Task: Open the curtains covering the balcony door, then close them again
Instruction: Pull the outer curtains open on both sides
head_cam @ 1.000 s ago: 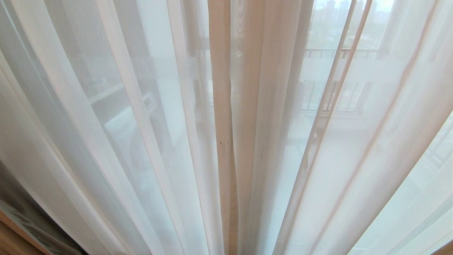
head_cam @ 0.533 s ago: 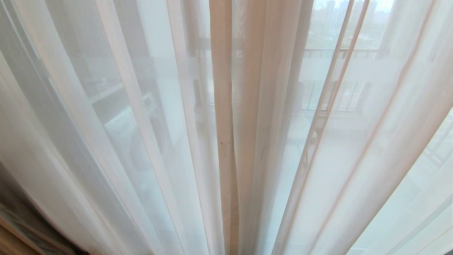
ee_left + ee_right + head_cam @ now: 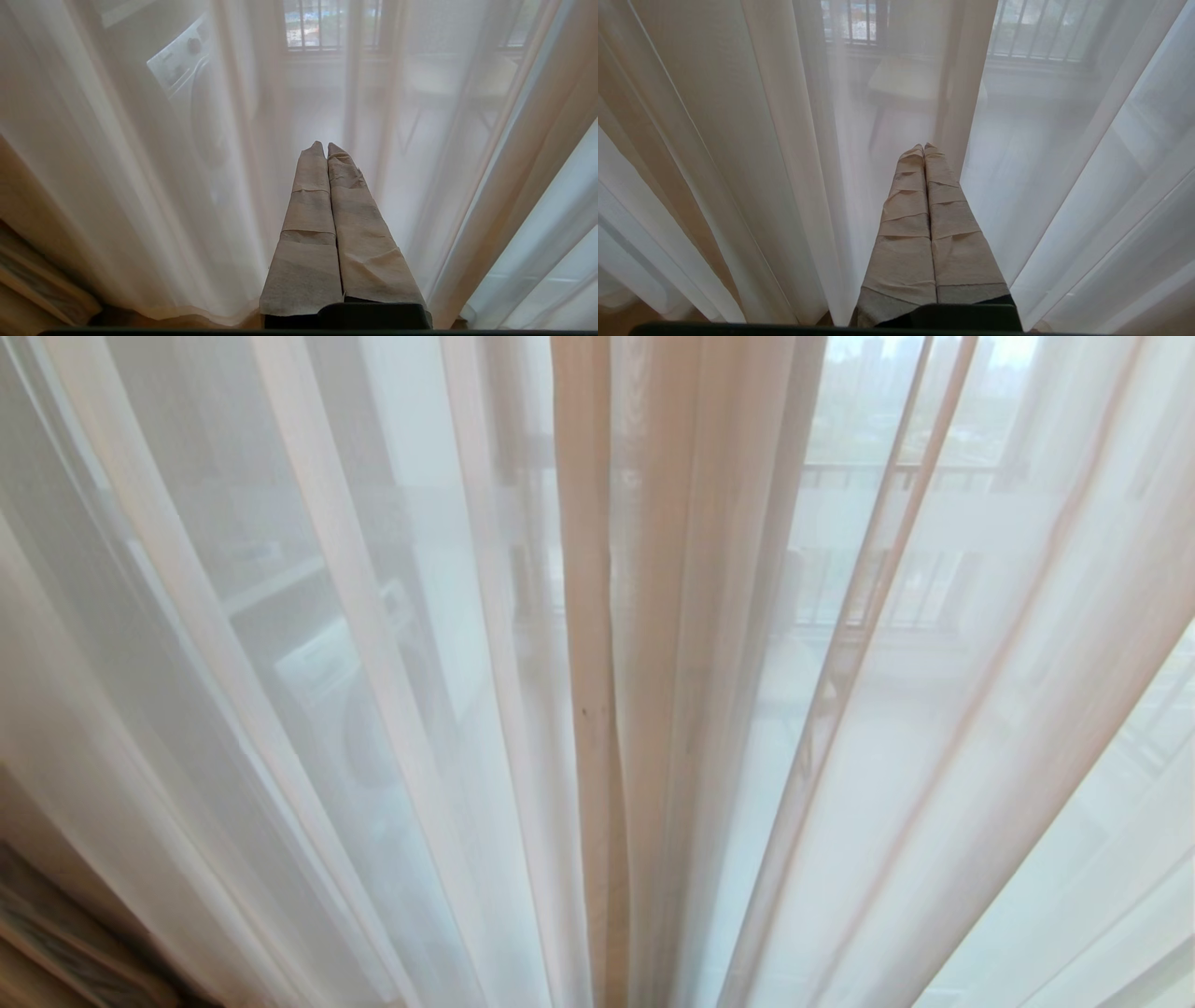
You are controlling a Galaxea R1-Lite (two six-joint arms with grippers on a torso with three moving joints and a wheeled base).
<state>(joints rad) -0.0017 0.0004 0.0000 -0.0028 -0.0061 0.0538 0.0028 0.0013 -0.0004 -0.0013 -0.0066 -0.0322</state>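
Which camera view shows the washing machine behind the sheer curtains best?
The left wrist view: the washing machine shows its control panel and round door through the sheer curtains. The head view gives only a faint outline. The right wrist view does not show it.

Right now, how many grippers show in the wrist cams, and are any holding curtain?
2. The left gripper points at the sheer curtains, jaws shut, holding nothing. The right gripper does likewise in its own view, shut and empty. Neither shows in the head view.
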